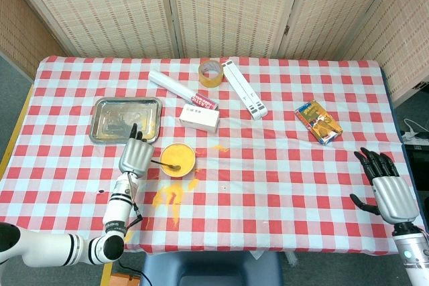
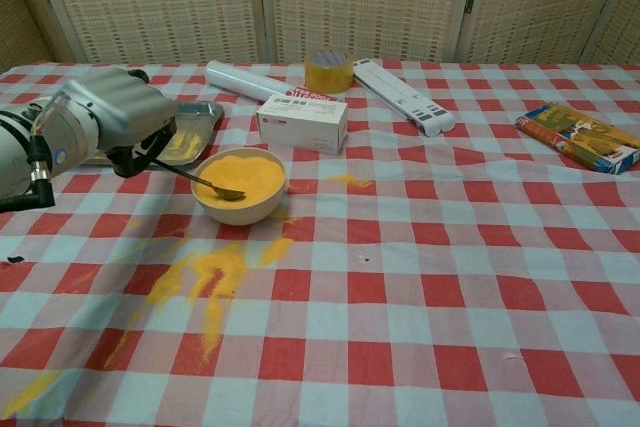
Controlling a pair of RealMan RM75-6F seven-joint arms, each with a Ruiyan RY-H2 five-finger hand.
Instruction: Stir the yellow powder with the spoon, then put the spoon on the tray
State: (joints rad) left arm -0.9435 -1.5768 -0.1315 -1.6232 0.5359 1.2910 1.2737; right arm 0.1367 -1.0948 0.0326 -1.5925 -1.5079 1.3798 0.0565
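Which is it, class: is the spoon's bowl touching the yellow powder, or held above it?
Touching. The chest view shows the spoon, held by the left hand, with its bowl resting on the yellow powder surface inside the white bowl.

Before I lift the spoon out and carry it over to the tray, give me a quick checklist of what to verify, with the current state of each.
1. Left hand holds the spoon by its handle: ok.
2. Spoon tip sits in the yellow powder inside the bowl: ok.
3. Tray has bare room for the spoon: ok in the head view; the chest view shows a yellow smear on it.
4. Path from bowl to tray is free: ok, the white box lies off to the side.
5. Powder well stirred: cannot tell.
6. Cloth clean: not ok, spilled powder lies in front of the bowl.
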